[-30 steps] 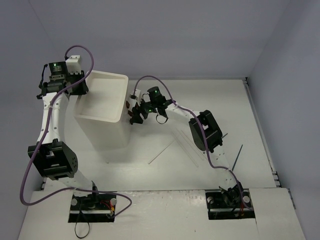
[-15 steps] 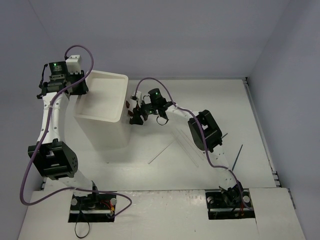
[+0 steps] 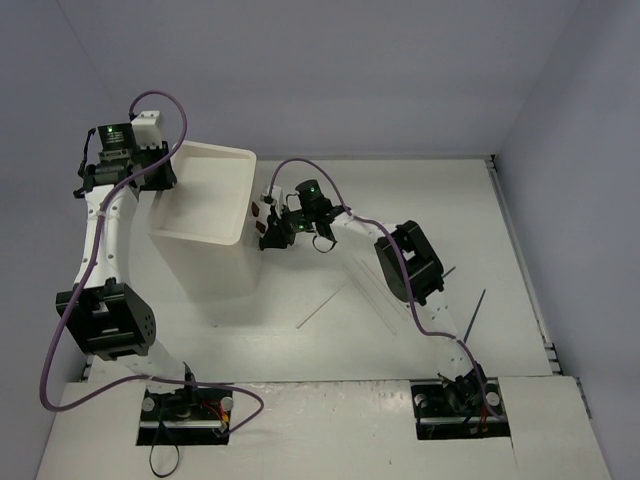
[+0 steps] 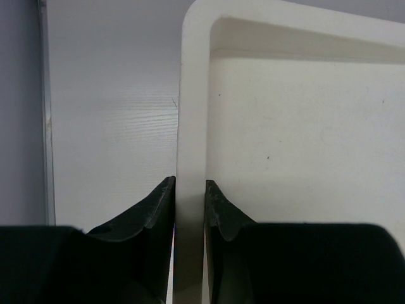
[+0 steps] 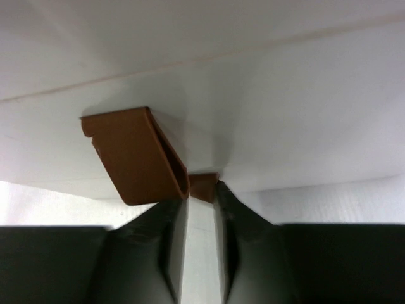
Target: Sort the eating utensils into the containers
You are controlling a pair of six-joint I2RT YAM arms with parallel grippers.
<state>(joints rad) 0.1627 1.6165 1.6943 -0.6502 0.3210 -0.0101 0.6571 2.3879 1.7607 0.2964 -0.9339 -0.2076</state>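
Note:
The white cabinet (image 3: 200,262) stands left of centre, with a rimmed top (image 3: 243,200). My left gripper (image 3: 152,176) is shut on the left rim of that top, and the rim (image 4: 192,120) runs between its fingers in the left wrist view. My right gripper (image 3: 268,228) is at the cabinet's right face. It is shut on a small brown knob (image 5: 204,187) of a white drawer (image 5: 291,107). A second brown knob (image 5: 134,155) sits just to the left. A clear-white chopstick (image 3: 322,305) and a dark chopstick (image 3: 475,311) lie on the table.
Another thin dark utensil (image 3: 447,270) lies beside the right arm's elbow (image 3: 410,262). A faint clear stick (image 3: 383,300) lies near the middle. Grey walls close the table at the back and on both sides.
My right gripper has shifted slightly toward the front, still at the drawer knobs. The left arm has not moved.

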